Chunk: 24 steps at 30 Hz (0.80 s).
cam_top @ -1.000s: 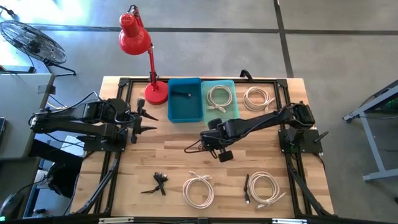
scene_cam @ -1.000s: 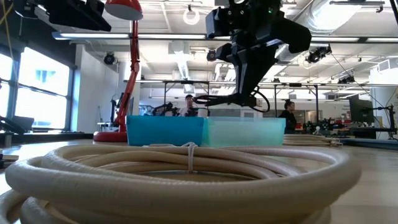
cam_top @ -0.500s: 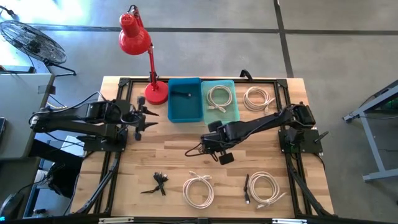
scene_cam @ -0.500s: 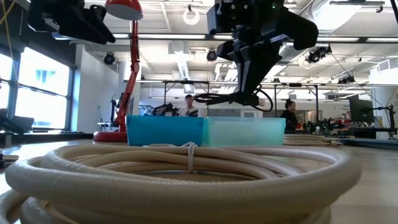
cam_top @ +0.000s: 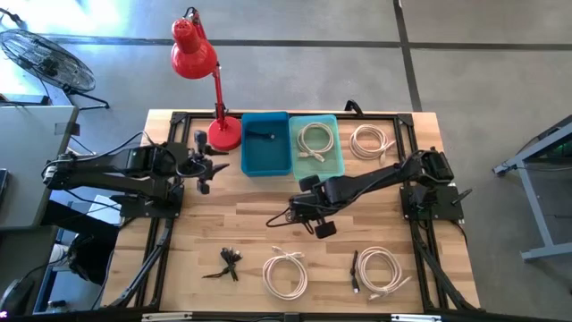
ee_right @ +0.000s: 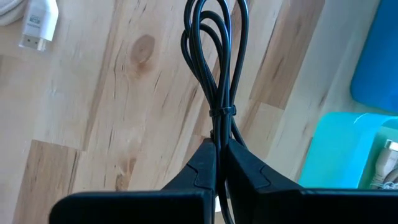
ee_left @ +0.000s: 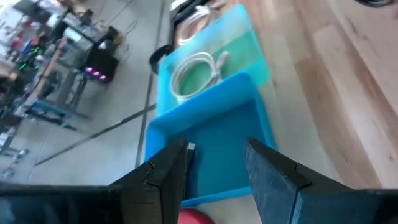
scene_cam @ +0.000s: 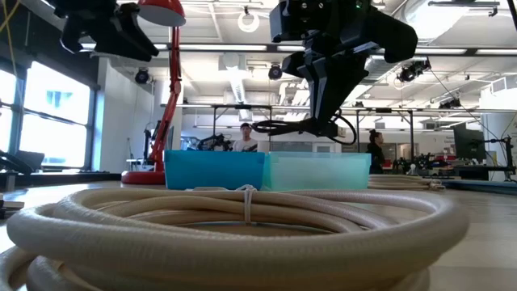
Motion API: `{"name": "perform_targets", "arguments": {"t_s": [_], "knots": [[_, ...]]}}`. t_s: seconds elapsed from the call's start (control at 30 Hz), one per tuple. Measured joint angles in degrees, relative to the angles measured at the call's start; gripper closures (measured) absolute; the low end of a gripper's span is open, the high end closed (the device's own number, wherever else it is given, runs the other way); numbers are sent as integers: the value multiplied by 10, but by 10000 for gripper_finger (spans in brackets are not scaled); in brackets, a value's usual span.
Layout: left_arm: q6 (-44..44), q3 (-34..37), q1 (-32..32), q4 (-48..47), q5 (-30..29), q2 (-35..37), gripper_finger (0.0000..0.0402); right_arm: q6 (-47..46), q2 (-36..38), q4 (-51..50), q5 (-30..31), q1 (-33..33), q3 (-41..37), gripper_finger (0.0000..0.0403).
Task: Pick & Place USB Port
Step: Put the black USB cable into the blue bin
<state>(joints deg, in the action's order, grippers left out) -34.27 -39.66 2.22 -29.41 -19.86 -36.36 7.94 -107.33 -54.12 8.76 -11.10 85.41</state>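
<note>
Worktop [cam_top: 241,224]: pale wood planks, black frame rails along the edges.

Red desk lamp [cam_top: 198,63]: base on the far left part of the worktop, just beside the blue bin; head leaning out past the far edge.

Blue bin [cam_top: 266,154]: far centre of the worktop, touching the teal bin on its right side. Small dark item lying inside near the far wall.

Teal bin [cam_top: 335,161]: holds one white cable coil [cam_top: 314,139].

Right arm: reaches from its base at the right edge toward the worktop centre. Right claw [ee_right: 217,163]: pinched tight on the black USB cable [ee_right: 214,68], raised above the bare wood just short of the bins. Cable bundled with a tie at mid-length, loops hanging forward past the fingertips; teal bin corner close on the right in the wrist view.

Left arm: stretched from the left edge toward the blue bin. Left claw [ee_left: 214,165]: fingers spread apart, nothing between them, held over the bare wood left of the blue bin beside the lamp base.

Loose white cable coils: one on the far right of the worktop [cam_top: 371,140], beside the teal bin; two on the near side [cam_top: 285,273] and [cam_top: 379,268], well apart from the bins.

Small black cable bundle [cam_top: 229,263]: near left part of the worktop, beside the near white coil.
</note>
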Motion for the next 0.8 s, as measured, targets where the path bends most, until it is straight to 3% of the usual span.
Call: {"name": "perform_targets", "arguments": {"t_s": [0.17,0.33,0.43,0.6,0.8], "knots": [[0,0,0,17,78,-3,247,8,0,8,22,-2,0,393],[3,0,0,109,244,-3,247,12,1,42,24,-2,0,393],[3,0,0,132,298,-3,247,16,9,65,27,-3,0,393],[2,0,0,129,306,-3,247,54,47,141,59,-6,0,393],[3,0,0,143,305,-7,247,162,89,308,46,-19,0,393]]}}
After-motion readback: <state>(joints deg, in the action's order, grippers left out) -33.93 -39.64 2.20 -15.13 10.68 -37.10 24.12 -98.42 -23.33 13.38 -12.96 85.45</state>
